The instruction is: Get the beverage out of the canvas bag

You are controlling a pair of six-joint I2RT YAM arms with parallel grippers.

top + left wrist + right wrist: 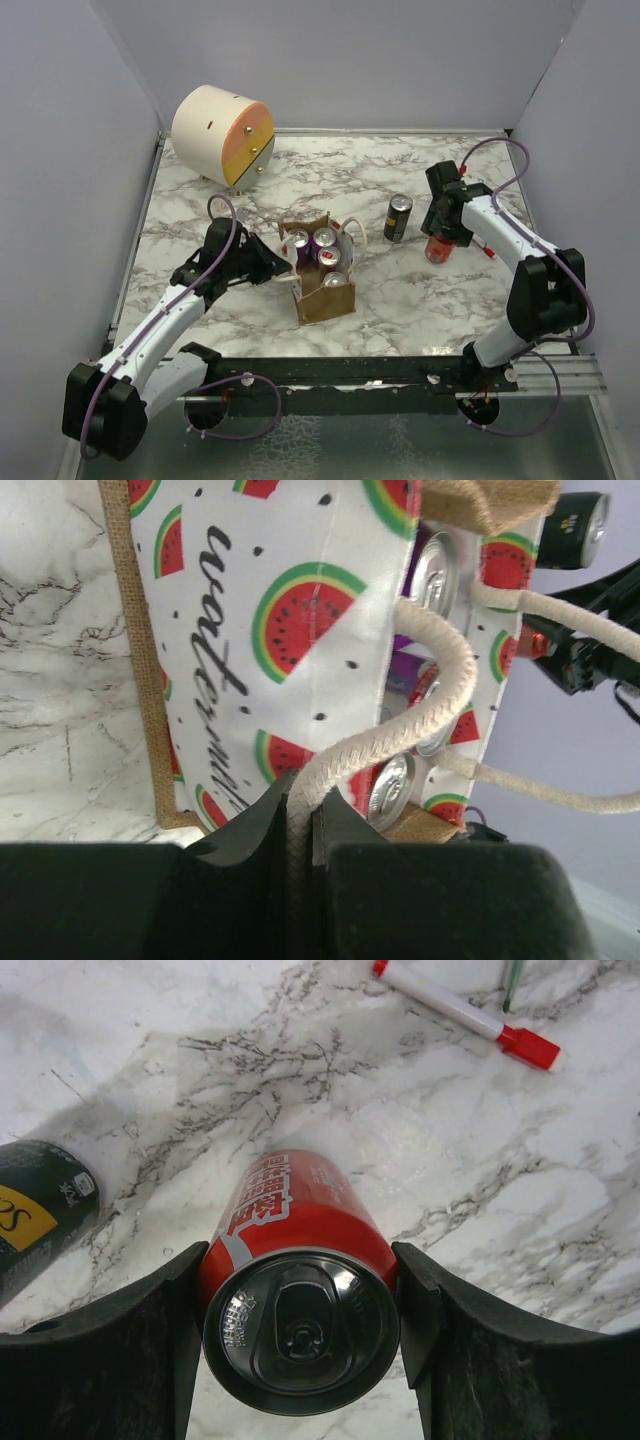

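Left gripper: black fingers pressed together, pinching the twisted white rope handle.
Canvas bag: boxy tan weave with a white watermelon-print panel, upright mid-table; silver-topped cans packed inside.
Right gripper: curved black jaws clamped around the red can.
Red can: glossy cylinder, upright, outside the bag to its right.
Black can: slim, standing between bag and red can.
Marker: white barrel, red cap, lying on the veined marble table.
Drum: cream-and-orange cylinder, far left corner.
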